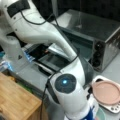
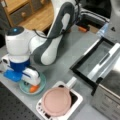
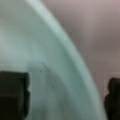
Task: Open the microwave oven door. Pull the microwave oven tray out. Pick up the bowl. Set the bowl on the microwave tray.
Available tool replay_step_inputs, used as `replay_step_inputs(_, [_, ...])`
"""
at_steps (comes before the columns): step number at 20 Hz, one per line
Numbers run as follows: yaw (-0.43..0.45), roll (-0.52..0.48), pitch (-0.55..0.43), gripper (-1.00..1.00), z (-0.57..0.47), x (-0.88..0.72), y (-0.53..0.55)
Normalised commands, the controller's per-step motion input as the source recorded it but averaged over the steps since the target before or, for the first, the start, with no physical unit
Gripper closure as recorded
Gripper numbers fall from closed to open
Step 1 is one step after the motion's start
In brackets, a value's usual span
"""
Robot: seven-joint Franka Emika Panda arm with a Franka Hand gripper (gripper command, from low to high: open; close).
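Your gripper (image 2: 28, 79) is down at the bowl (image 2: 41, 83), at the near-left corner of the table in a front view. In the wrist view the two fingers (image 3: 13, 96) sit apart, one inside the bowl (image 3: 37, 62) over its turquoise floor, the other outside past the rim, so the jaws straddle the rim. The pads haven't closed on it yet. The orange lump (image 2: 33, 88) lies in the bowl just beside the gripper body.

The microwave oven door (image 2: 93, 58) is down and open, lying flat out from the microwave oven (image 2: 110, 100); its bar handle (image 2: 103, 63) shows pale across it. In a front view the oven (image 1: 100, 32) sits far right with its three knobs (image 1: 98, 53) in a column, and a dark flat panel (image 1: 53, 61) shows below the oven mouth behind the arm; you can't tell tray from door there.

The pink plate (image 2: 56, 101) rests on the white cooktop (image 2: 76, 101) just right of the bowl, between bowl and oven. It also shows in a front view (image 1: 107, 92).
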Motion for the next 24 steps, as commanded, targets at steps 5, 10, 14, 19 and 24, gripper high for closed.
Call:
replay_step_inputs(5, [-0.119, 0.21, -0.124, 1.0, -0.06, 0.07, -0.02])
replay_step_inputs(10, [-0.142, 0.215, -0.121, 1.0, -0.11, 0.03, 0.06])
replay_step_inputs(14, [-0.13, 0.204, -0.096, 1.0, -0.06, -0.03, 0.09])
replay_step_inputs(19, [-0.097, 0.234, -0.02, 1.0, 0.07, -0.13, 0.13])
replay_step_inputs(24, [-0.079, 0.28, 0.045, 1.0, 0.15, -0.19, 0.14])
